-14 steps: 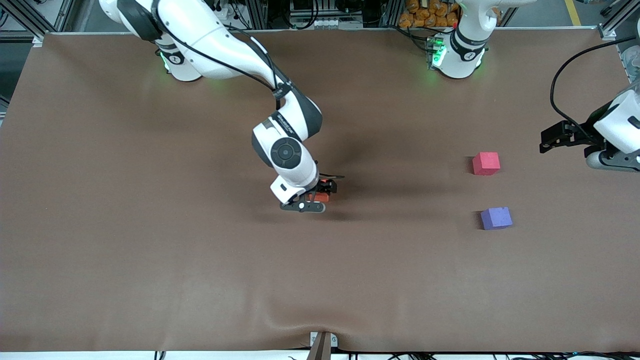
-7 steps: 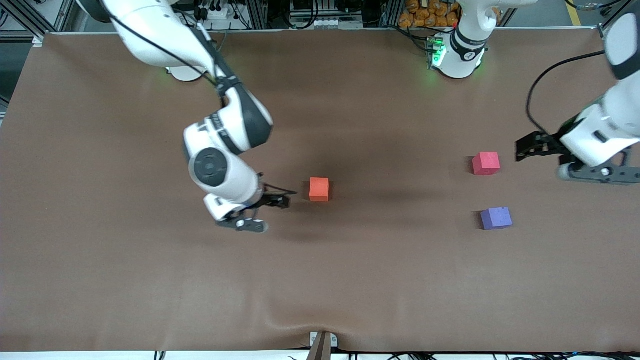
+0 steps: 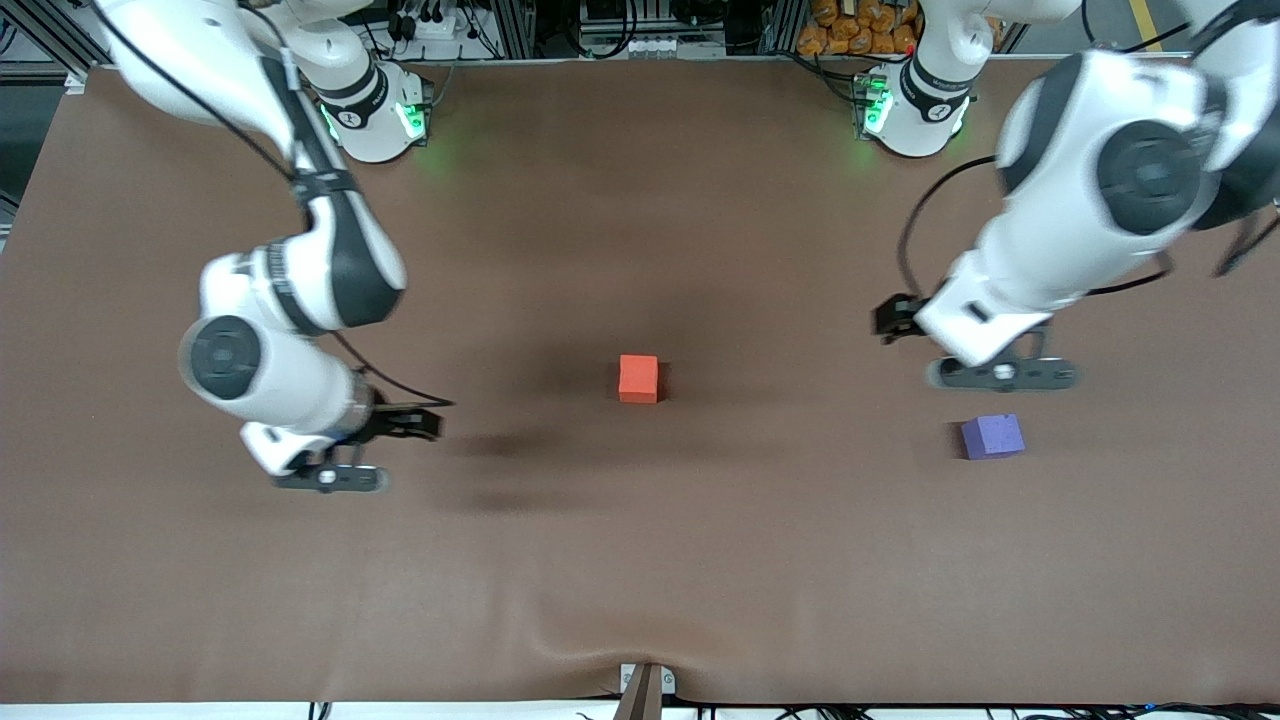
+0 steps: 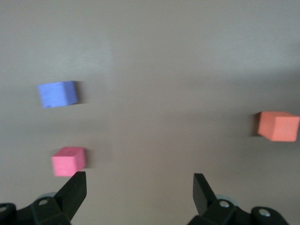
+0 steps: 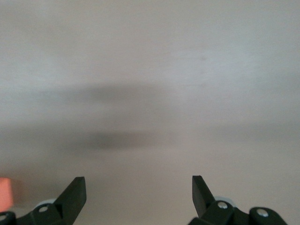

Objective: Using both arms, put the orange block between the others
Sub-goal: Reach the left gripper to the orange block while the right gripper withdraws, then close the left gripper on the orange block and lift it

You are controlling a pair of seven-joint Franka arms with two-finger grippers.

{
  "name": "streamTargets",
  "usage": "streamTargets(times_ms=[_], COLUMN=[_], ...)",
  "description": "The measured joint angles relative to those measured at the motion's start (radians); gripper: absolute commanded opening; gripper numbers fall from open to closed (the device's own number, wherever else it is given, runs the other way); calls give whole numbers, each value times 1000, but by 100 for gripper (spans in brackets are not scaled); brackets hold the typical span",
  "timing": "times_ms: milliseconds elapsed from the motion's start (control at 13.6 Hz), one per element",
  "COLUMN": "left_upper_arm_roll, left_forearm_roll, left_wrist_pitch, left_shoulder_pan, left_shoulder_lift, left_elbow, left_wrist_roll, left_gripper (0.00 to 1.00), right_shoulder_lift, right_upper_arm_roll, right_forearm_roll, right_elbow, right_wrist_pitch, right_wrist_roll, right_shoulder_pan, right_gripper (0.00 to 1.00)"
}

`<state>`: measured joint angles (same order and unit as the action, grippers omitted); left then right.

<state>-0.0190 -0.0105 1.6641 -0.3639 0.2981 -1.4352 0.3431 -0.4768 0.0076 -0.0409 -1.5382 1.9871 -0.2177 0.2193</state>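
The orange block (image 3: 638, 378) (image 4: 277, 126) sits alone at the middle of the table; a sliver of the orange block (image 5: 4, 193) shows in the right wrist view. The purple-blue block (image 3: 992, 436) (image 4: 57, 93) lies toward the left arm's end. The pinkish-red block (image 4: 69, 161) lies just ahead of one finger of the left gripper; in the front view the left arm covers it. My left gripper (image 3: 1003, 374) (image 4: 139, 187) hangs open and empty over that spot. My right gripper (image 3: 330, 478) (image 5: 138, 190) is open and empty over bare cloth toward the right arm's end.
A brown cloth (image 3: 640, 560) covers the whole table. The two green-lit bases (image 3: 375, 120) (image 3: 905, 110) stand along the edge farthest from the front camera. A small bracket (image 3: 645, 685) sits at the nearest edge.
The right gripper has pulled away from the orange block toward its own end of the table, leaving the block on the cloth. The left arm has swung in over the pinkish-red block.
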Motion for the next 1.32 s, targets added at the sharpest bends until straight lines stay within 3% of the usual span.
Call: streamTargets(times_ms=[587,881,1322], left_upper_arm_roll=[1,0,-1], left_forearm_roll=[0,0,0], left_wrist_pitch=[205,285,436], left_shoulder_pan=[-190,-242,-322], left_shoulder_lift=[200,285,402], left_elbow=[80,96,124], left_wrist_roll=[174,205,328], left_gripper=[100,100,100], right_shoulder_lift=[289,410,501], right_upper_arm_roll=[-1,-1,21], right_forearm_roll=[38,39,39], right_elbow=[-196,-207,-161], right_wrist_pitch=[-72,-180,-320], right_wrist_roll=[245,367,371], right_shoulder_pan=[-233,-334,-338], right_gripper=[100,100,100])
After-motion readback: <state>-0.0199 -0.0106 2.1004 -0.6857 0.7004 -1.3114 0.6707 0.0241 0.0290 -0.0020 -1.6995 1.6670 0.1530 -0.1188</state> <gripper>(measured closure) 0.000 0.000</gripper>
